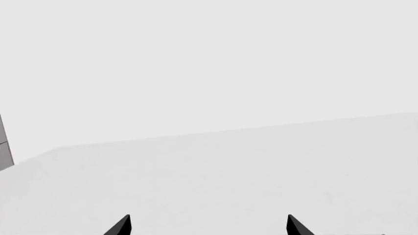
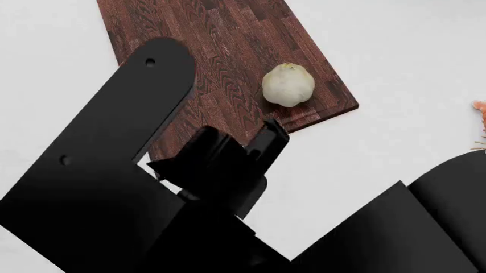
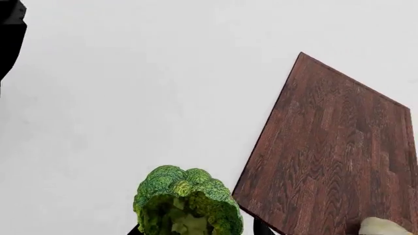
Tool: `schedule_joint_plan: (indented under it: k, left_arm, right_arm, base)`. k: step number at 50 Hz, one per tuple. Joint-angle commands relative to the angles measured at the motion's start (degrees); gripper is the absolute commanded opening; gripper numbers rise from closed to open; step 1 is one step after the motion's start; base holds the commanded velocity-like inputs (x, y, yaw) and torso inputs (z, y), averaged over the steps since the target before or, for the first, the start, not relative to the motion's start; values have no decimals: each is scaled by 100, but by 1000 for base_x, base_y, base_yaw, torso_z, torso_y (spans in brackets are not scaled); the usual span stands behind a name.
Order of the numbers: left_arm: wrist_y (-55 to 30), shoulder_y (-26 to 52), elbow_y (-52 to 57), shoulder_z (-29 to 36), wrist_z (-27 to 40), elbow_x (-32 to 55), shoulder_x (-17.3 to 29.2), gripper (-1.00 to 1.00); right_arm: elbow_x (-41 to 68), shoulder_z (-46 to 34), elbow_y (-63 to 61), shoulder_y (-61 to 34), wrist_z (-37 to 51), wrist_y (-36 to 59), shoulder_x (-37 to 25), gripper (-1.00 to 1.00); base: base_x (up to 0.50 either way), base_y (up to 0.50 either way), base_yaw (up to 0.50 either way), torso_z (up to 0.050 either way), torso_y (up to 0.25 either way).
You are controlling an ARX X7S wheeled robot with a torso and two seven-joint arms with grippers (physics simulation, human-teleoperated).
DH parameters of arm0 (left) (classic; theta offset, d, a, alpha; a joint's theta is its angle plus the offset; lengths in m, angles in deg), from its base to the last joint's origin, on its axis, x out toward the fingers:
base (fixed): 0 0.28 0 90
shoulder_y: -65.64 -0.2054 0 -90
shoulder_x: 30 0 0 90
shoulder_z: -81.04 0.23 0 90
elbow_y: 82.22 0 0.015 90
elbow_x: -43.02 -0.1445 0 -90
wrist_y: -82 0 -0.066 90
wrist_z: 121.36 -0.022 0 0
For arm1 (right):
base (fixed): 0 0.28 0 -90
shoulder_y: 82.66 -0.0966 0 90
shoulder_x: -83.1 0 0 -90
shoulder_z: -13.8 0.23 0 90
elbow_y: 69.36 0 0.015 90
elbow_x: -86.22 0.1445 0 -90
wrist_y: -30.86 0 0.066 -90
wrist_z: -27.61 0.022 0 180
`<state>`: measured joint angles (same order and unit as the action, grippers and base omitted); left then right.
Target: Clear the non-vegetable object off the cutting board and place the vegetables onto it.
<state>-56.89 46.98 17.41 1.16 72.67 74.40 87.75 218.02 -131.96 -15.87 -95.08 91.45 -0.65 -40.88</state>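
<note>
The dark reddish-brown cutting board (image 2: 220, 45) lies on the white table at the top of the head view. The pale round bulb (image 2: 288, 84) sits on it near its near right corner. The orange-pink shrimp (image 2: 480, 108) lies on the table at the right edge, off the board and partly cut off. My right gripper (image 3: 196, 230) is shut on the yellow-green bumpy vegetable (image 3: 186, 200), held above the table beside the board (image 3: 339, 156); the bulb's edge (image 3: 385, 227) shows there too. My left gripper (image 1: 209, 227) is open and empty over bare table. The green vegetable is hidden in the head view.
My black arms (image 2: 114, 170) fill the lower half of the head view and cover the board's near left part. A grey edge (image 1: 4, 152) shows at the side of the left wrist view. White table surrounds the board.
</note>
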Motion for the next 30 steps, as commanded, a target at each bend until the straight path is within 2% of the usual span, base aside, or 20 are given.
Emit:
schedule_joint_plan:
  k: [1,11,20,30]
  left_arm:
    - [-4,19,3,22,1,13,-6,100]
    - [49,-41,-34,28,-9,-10,36,100]
    - [60,-43,-30,27,2,-6,43,100]
    - [105,-61,-66,11,-10,-14,81,100]
  right_arm:
    - [-901,264,568,-54,-606,613,-138,-100]
    - [-1960,508,1141,130,-1483,869,-146,-100]
    - [-2971,775,1575,398,-2276,637,-193,-100]
    - [-4018,728,2059,630,-3042,333,-79,-100]
  base:
    - [0,0,0,0,0]
    - [0,0,0,0,0]
    - [0,0,0,0,0]
    - [0,0,0,0,0]
